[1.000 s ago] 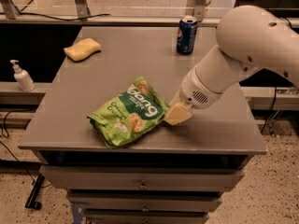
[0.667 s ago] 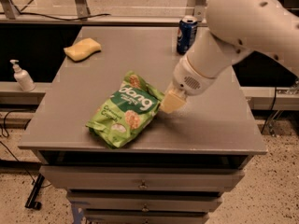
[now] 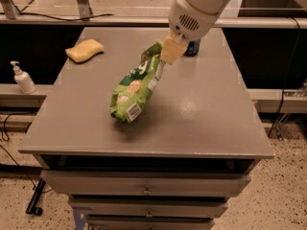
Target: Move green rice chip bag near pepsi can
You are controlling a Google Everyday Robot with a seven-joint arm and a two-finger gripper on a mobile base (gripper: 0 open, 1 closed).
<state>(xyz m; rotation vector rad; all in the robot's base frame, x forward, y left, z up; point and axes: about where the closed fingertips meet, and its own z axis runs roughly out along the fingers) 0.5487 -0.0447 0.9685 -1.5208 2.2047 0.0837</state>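
Observation:
The green rice chip bag (image 3: 134,87) hangs tilted above the grey table (image 3: 201,109), its top corner pinched in my gripper (image 3: 169,55) and its lower end near or just off the table top. My gripper is shut on the bag's upper edge, over the table's middle back. The pepsi can (image 3: 193,47) stands at the back of the table, mostly hidden behind my arm (image 3: 201,6); only its dark blue lower part shows, just right of the gripper.
A yellow sponge (image 3: 85,50) lies at the table's back left. A white pump bottle (image 3: 22,78) stands on a ledge left of the table. Drawers (image 3: 144,190) sit below the table front.
My gripper has lifted the bag by its top corner and carried it back and up toward the can. The bag now hangs instead of lying flat.

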